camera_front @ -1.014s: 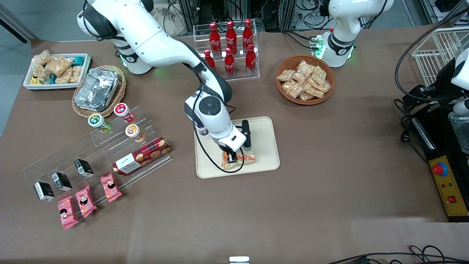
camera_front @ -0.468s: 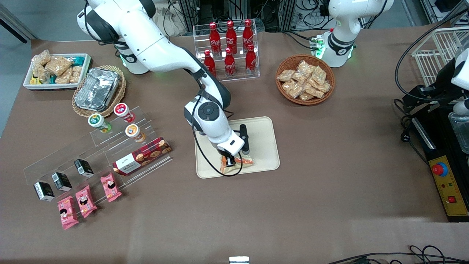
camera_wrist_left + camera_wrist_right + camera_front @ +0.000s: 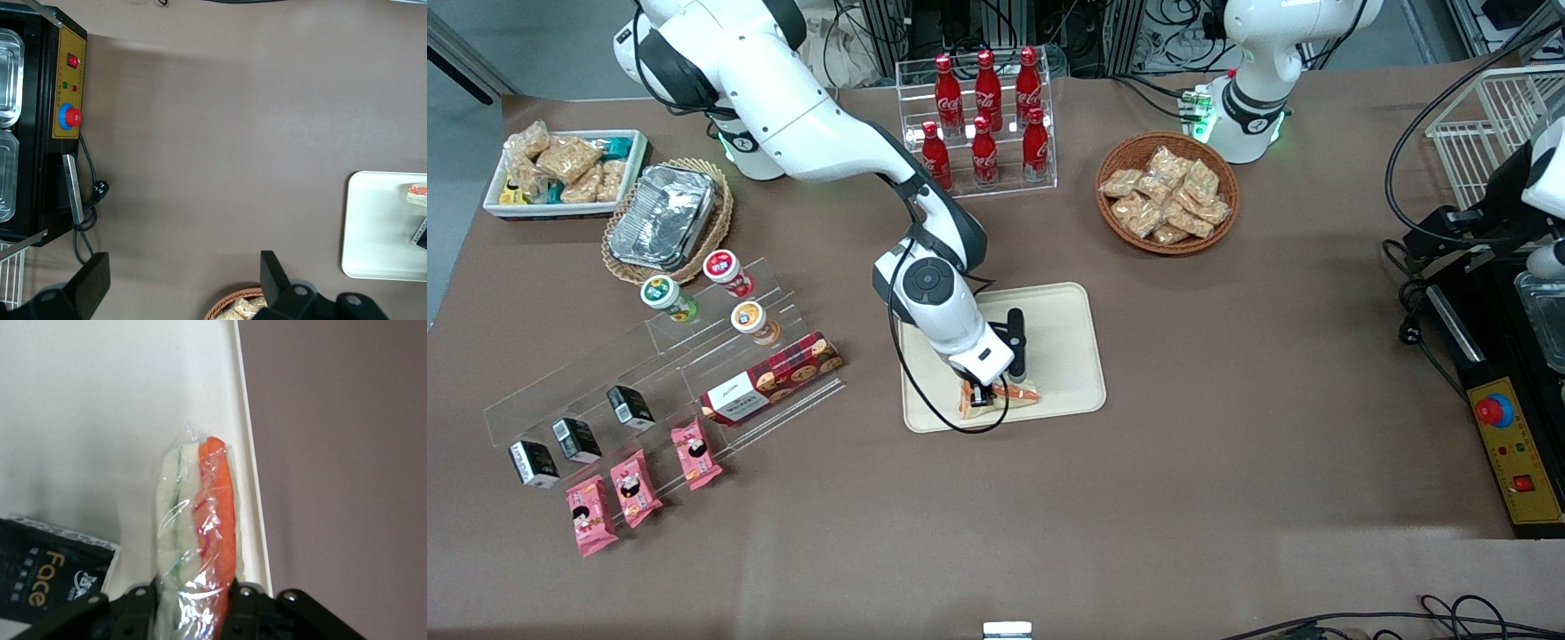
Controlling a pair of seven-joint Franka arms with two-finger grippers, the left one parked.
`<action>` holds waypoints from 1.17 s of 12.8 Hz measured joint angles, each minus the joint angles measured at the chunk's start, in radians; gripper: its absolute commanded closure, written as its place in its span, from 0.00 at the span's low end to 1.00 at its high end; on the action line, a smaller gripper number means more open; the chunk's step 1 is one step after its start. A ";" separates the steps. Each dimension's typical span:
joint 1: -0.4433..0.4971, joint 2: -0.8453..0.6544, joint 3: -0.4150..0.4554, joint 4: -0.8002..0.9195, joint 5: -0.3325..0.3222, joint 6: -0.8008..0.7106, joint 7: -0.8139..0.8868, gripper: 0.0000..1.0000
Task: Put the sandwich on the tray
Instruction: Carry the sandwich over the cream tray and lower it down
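The sandwich (image 3: pixel 1016 392), a clear-wrapped wedge with pale bread and orange and green layers, is held edge-up over the tray (image 3: pixel 1069 354), close to the tray's rim nearest the front camera. My right gripper (image 3: pixel 985 391) is just starting to open on it. In the right wrist view both fingers press the wrap of the sandwich (image 3: pixel 198 520) at the gripper (image 3: pixel 191 603), with the cream tray floor (image 3: pixel 100 400) and its rim just underneath. Whether the sandwich rests on the tray floor I cannot tell. The left wrist view catches the tray's end (image 3: pixel 377 227) and a tip of the sandwich (image 3: pixel 417 193).
A black packet (image 3: pixel 47 581) lies on the tray beside the gripper. A clear stepped shelf (image 3: pixel 658 373) with cups, black boxes, a red cookie box (image 3: pixel 772 377) and pink packets (image 3: pixel 636 487) stands toward the working arm's end. A cola rack (image 3: pixel 983 116) and a snack basket (image 3: pixel 1167 191) sit farther from the camera.
My gripper has sunk lower over the tray with the sandwich still in it, drifting slightly toward the working arm's end. The grip has just started to open.
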 measured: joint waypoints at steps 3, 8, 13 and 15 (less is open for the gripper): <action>-0.013 0.001 0.000 0.000 0.003 0.000 0.008 0.00; -0.073 -0.002 0.004 0.001 0.041 -0.008 0.014 0.00; -0.077 -0.032 0.004 0.018 0.206 -0.058 0.016 0.00; -0.086 -0.059 0.003 0.022 0.264 -0.105 0.016 0.00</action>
